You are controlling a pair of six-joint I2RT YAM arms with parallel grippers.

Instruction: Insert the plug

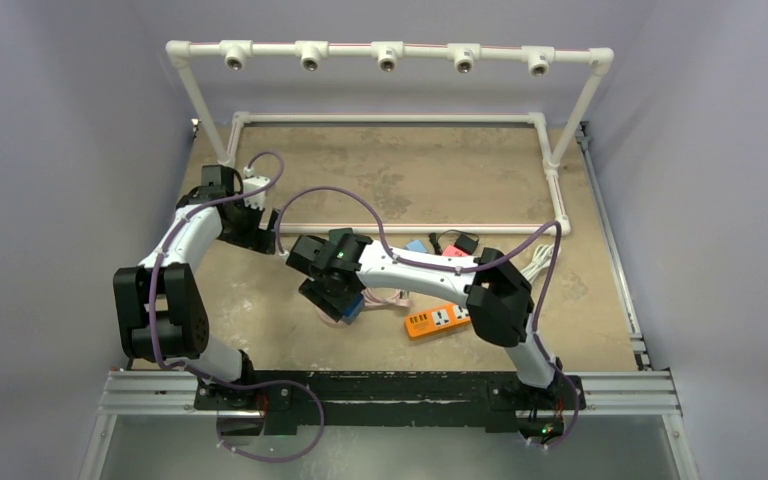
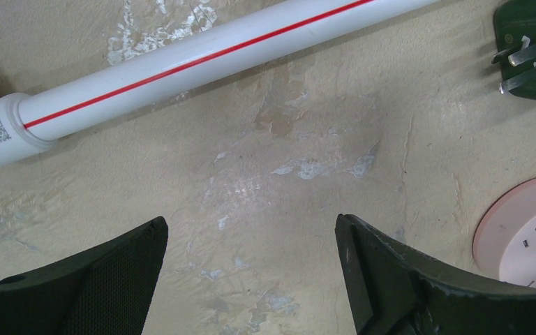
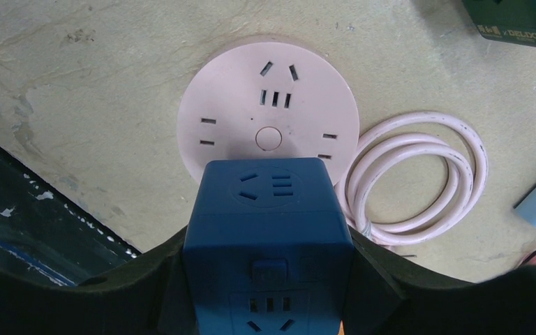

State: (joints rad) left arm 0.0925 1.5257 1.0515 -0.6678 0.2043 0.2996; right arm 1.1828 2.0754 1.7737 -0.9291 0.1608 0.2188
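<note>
Well, the job is nearly over, by my reckoning: the pick-up is done and the plug is in the socket, with only the release left. My right gripper (image 3: 269, 259) is partly closed, its two fingers clamped on the flanks of the blue cube (image 3: 269, 209), which I take to be the plug I must seat. The cube sits on the near part of the pink round socket (image 3: 251, 91), which lies at twelve o'clock from it and touches it, so the two are mated. What is left is to make sure the cube is seated, let go and back away; its prongs are hidden from me underneath. My left gripper (image 2: 251, 230) is spread wide with only bare tabletop between the fingers. From there a white pipe (image 2: 216, 52) runs across at eleven o'clock and a loose green plug (image 2: 530, 52) lies prongs-up at two o'clock. There is no bin or tray here; the only receptacles are sockets. Every slot I can see on the pink face is unfilled, its pink cord (image 3: 426, 118) coiled at three o'clock. Whether the orange power strip (image 1: 438, 320) holds anything I cannot tell.
</note>
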